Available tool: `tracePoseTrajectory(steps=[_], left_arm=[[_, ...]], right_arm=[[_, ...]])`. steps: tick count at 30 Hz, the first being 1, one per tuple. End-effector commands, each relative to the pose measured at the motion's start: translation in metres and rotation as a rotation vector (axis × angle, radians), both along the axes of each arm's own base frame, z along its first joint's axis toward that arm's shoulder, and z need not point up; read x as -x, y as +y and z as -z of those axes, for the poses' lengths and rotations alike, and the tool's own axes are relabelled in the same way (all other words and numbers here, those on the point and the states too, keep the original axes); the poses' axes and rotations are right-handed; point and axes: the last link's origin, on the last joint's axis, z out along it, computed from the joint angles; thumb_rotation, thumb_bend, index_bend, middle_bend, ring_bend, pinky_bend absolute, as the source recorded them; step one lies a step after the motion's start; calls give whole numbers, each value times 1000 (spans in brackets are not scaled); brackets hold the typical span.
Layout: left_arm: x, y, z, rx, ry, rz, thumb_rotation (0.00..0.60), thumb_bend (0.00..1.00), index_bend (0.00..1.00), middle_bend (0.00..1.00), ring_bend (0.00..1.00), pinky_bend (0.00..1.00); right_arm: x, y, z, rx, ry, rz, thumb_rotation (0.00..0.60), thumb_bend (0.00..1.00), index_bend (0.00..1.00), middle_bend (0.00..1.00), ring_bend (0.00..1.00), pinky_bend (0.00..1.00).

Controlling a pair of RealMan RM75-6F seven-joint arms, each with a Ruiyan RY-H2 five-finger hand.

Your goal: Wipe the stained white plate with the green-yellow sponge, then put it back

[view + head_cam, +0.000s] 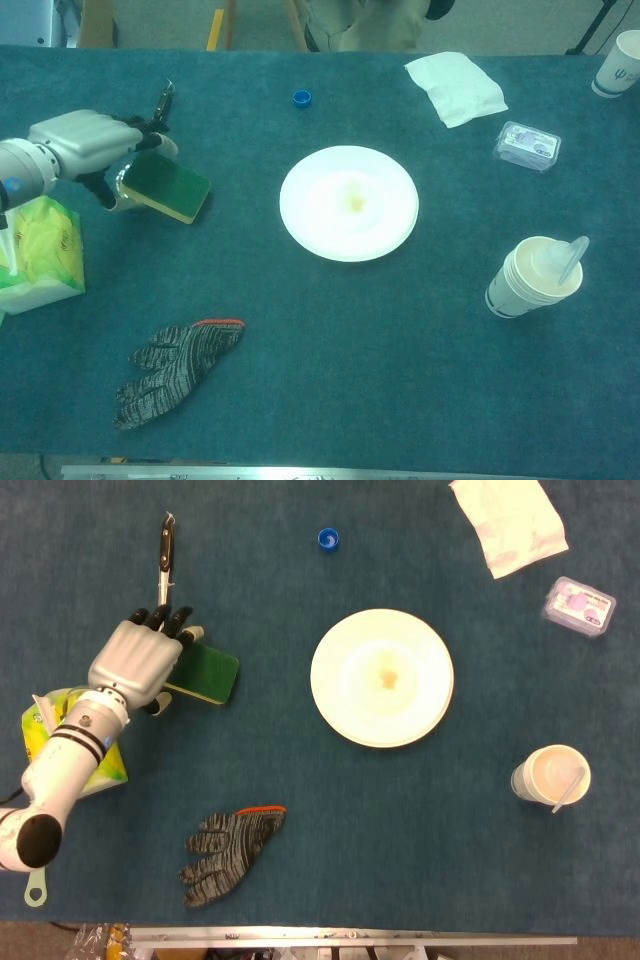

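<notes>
The white plate (358,708) (325,228) lies in the middle of the table, with a small yellowish stain (388,677) at its centre. To its left the green-yellow sponge (207,673) (170,186) lies flat, green face up. My left hand (138,660) (80,141) covers the sponge's left end, fingers over its far edge and thumb at its near edge. The sponge still rests on the table. My right hand shows in neither view.
A knife (164,560) lies just beyond the hand. A green tissue pack (78,760) and a brush handle (35,870) sit under the left arm. Also here: a striped glove (230,852), blue cap (328,538), white cloth (508,522), plastic box (579,607) and cup (552,776).
</notes>
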Motion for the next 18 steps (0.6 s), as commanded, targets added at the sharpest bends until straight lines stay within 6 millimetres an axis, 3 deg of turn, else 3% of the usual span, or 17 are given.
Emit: tracePoseTrajectory(steps=[1,18], left_arm=[[0,1,3,-3,4,-4,600,279,175,23,0,102],[-2,8,8,-20,8,-28,600,279,208,39,0,102]], right_arm=[[1,0,-1,2,0,3,600,156,13,111,11,272],[7,0,-1,1,-1,15,600,157,13,111,11,272]])
